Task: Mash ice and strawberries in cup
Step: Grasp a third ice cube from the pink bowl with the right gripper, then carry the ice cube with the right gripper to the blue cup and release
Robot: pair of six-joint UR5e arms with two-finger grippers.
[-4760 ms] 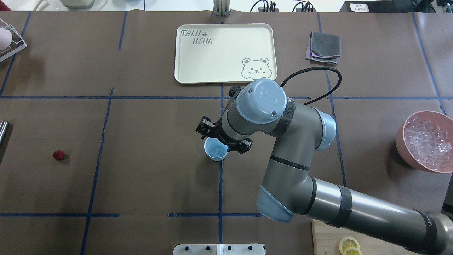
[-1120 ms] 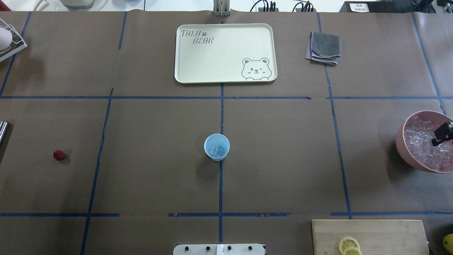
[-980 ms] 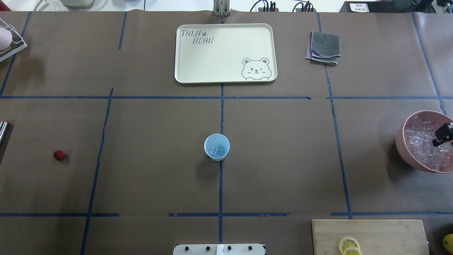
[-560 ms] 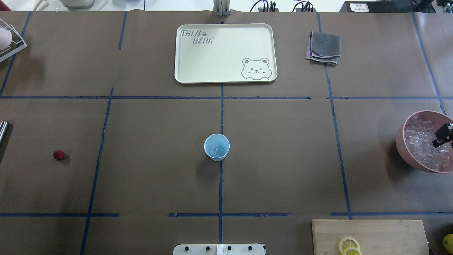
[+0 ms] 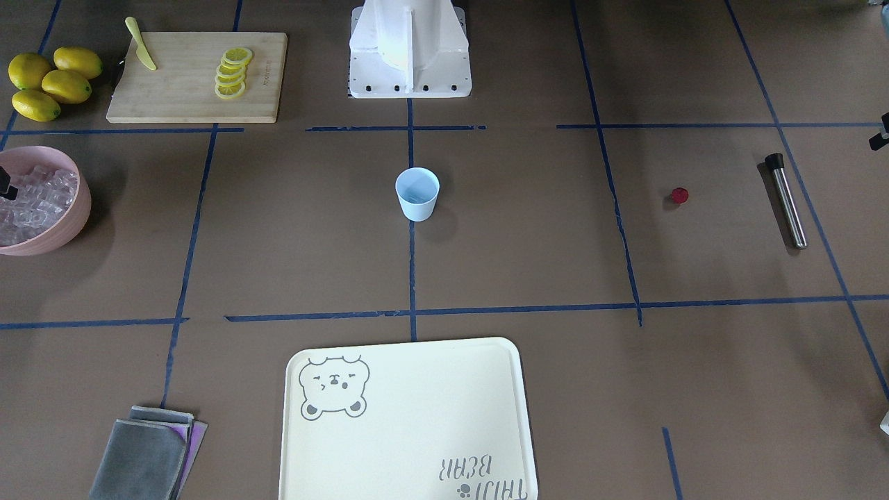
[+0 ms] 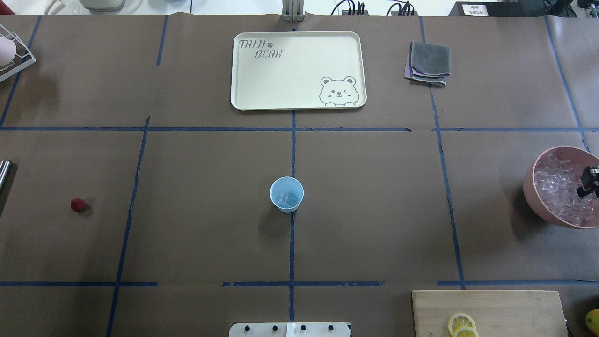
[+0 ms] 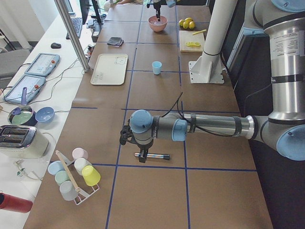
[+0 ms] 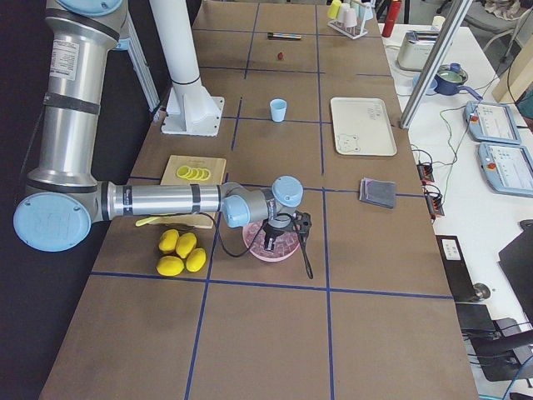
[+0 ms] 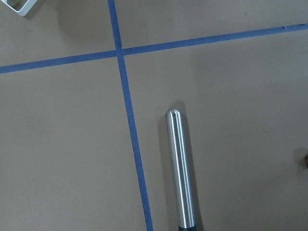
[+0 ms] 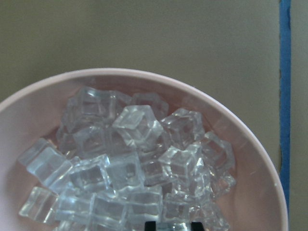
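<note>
Cup (image 6: 286, 194), ice (image 6: 286, 200) inside, stands well apart from both grippers. Strawberry (image 6: 77, 204) lies near left gripper (image 7: 139, 153), which hovers over steel muddler (image 9: 180, 168); its opening can't be told. Right gripper (image 10: 172, 226): tips closed on something, likely an ice cube, among heaped cubes (image 10: 130, 163) in pink bowl (image 10: 255, 171).

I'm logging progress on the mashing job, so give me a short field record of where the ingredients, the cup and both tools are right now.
cup: small pale blue plastic cup, upright at table centre, some clear ice cubes inside
strawberry: tiny red strawberry piece on the table, not in the cup
ice supply: large pink bowl full of cubes
right tool: closed on something, likely an ice cube, in the bowl's ice
left tool: above the steel rod with black end; open or shut unclear
</note>
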